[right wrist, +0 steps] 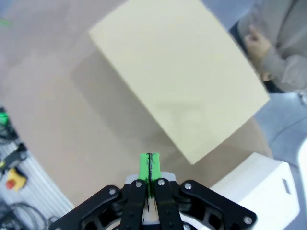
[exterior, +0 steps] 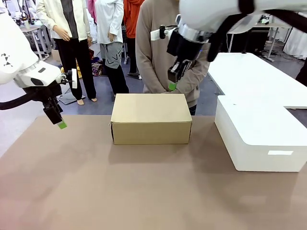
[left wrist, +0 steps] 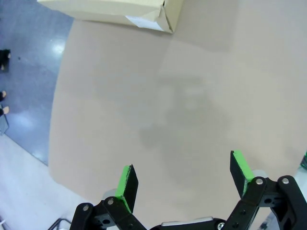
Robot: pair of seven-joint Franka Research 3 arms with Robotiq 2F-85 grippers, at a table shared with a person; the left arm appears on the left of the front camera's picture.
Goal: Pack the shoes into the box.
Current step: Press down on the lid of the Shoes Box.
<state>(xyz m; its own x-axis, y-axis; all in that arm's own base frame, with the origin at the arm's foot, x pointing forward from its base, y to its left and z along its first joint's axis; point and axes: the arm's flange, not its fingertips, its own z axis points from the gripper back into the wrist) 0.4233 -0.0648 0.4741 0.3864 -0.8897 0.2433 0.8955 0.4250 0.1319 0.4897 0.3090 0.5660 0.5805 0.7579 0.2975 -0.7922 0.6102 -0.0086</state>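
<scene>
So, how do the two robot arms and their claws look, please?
Both arms are glossy white with rounded shells. The left arm ends in a black claw; a black cable runs along it. The right arm has a silver ring at the wrist, black cabling, and a black claw. Each claw has two black linkage fingers with bright green pads, joined by silver pins.

You're looking across a brown table top (exterior: pixel 96 191) with a large white block (exterior: pixel 259 139) on its right side; beyond it lies a grey-blue floor (exterior: pixel 29 103), glossy enough to catch ceiling light in the left wrist view; a white table (exterior: pixel 249 72) stands at the right; people in pale tops (exterior: pixel 62 19) stand behind; more white tables sit further back.
</scene>
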